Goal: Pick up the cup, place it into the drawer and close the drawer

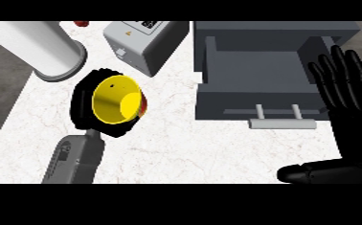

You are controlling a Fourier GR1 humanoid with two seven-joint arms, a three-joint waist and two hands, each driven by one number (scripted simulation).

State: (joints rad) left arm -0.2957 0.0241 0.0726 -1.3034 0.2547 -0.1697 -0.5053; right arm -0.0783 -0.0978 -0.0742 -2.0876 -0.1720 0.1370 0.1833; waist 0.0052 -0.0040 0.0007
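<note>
The pale marbled counter (pixel 212 147) fills most of the head view. At its far right stands a grey drawer (pixel 258 73), pulled open toward the near side, its inside bare and its light bar handle (pixel 281 122) facing near. At the far left stands a tall white cylinder (pixel 44 49) on a grey base, and between it and the drawer sits a grey-white boxy appliance (pixel 145 44), tilted on the diagonal. A small red object (pixel 82 23) shows at the far edge; what it is cannot be told.

The right robot hand (pixel 338 104) shows at the right edge beside the drawer, fingers straight and spread upward, thumb out to the left, holding nothing. The left robot hand (pixel 92 99), left of centre, has its black fingers curled around the cup (pixel 117 99), clamped on it. The cup is yellow, its open mouth facing up toward the view, with a touch of red-orange at its right side. It lies well left of the drawer.
</note>
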